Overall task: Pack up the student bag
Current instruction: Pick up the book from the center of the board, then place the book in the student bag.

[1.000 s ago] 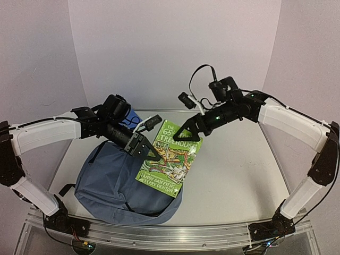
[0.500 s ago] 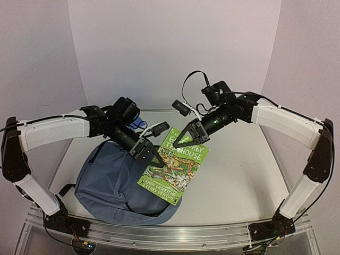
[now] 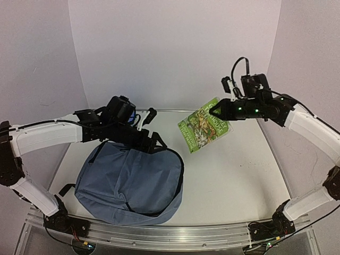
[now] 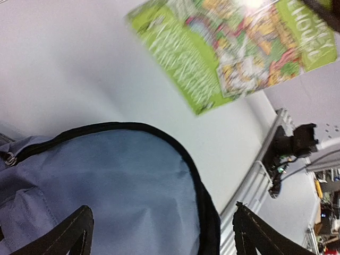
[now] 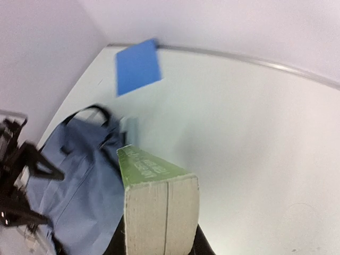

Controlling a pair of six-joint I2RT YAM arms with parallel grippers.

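Your student bag (image 3: pixel 125 183) lies slumped flat on the left half of the tabletop (image 3: pixel 239 175), beneath the left arm. It is soft, limp fabric, so expect it to sag and its mouth to fall shut. Take hold at the black zipper rim (image 4: pixel 208 223) or a strap, where there is something firmer to pinch. The green book (image 3: pixel 204 126) looks stiff and fairly thick. It hangs in the air over the far tabletop, apart from the bag, and held by one edge it may swing. A flat blue piece (image 5: pixel 138 66) lies beyond the bag. Your right claw (image 3: pixel 219 110) is clamped on the book, and your left claw (image 3: pixel 154 128) stands wide and empty above the bag's rim.
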